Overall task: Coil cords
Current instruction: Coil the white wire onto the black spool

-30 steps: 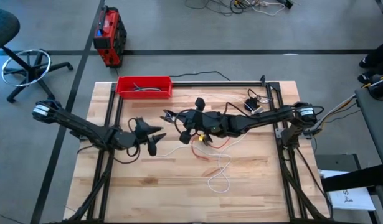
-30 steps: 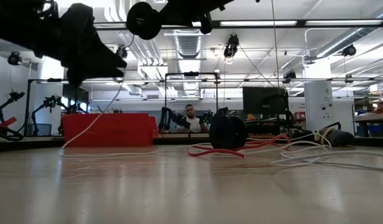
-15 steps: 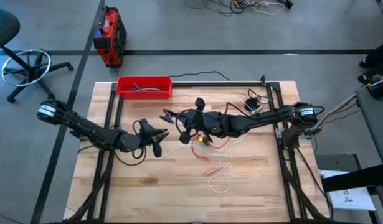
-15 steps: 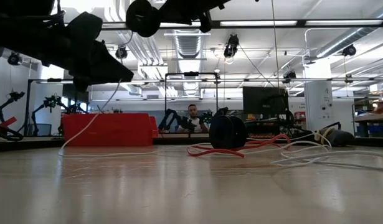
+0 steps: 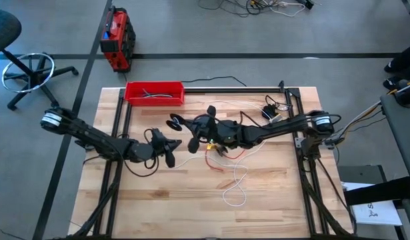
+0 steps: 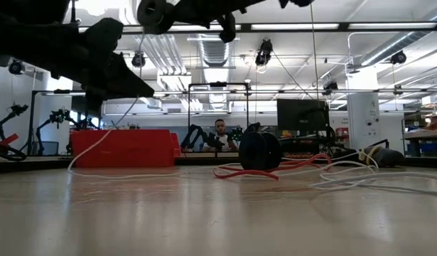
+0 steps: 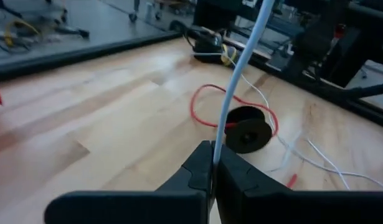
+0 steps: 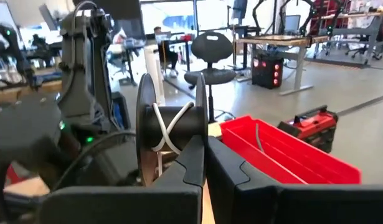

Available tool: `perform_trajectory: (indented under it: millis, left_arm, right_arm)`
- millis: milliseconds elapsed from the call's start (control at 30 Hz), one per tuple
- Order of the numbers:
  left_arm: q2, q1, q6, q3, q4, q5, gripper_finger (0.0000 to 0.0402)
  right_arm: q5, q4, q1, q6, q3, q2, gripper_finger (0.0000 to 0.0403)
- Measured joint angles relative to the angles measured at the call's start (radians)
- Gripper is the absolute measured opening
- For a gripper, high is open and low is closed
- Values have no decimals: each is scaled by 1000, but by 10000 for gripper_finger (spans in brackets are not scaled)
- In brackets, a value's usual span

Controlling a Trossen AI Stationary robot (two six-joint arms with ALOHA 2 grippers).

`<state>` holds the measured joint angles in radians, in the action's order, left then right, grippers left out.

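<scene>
While the left gripper [image 7: 213,163] hangs above the middle-left of the worktop [image 5: 158,200], its fingers [image 7: 191,174] are pinched together on the white cord [image 7: 238,74], which rises taut from between them toward the right arm. That arm reaches in from the right, and the right gripper [image 8: 205,149] holds a black spool [image 8: 172,127] aloft near the centre, fingers closed on its rim, with a few turns of white cord crossed around its hub. Below, the rest of the white cord trails across the wood to a loop near the front. The red cord [image 5: 225,155] lies loosely curled on the worktop just right of centre, beside its black disc [image 7: 247,130], which rests on the wood. A red tray [image 5: 154,93] sits at the far left edge of the worktop.
</scene>
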<state>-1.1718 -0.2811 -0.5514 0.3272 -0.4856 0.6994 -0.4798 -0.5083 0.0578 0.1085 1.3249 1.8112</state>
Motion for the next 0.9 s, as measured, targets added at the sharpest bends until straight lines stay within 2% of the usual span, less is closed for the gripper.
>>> perform_trajectory:
  millis: [100,200,467,667,833,900]
  left_arm:
    - [-53,11,-12,36,2,-55,0]
    - [-104,18,-11,84,11,-113,0]
    - [-127,22,35,202,169,-216,0]
    - [-65,3,49,234,353,-216,9]
    - [8,-14,-31,186,465,-146,47]
    - [34,-16,-75,157,447,-104,67]
  right_arm:
    - [-47,-4,0,-4,33,41,0]
    - [-49,26,0,-41,49,65,0]
    - [-77,183,-12,-61,60,82,0]
    - [-97,188,-18,-77,58,74,0]
    - [-98,187,-15,-97,57,46,0]
    - [-98,189,-12,-107,57,37,0]
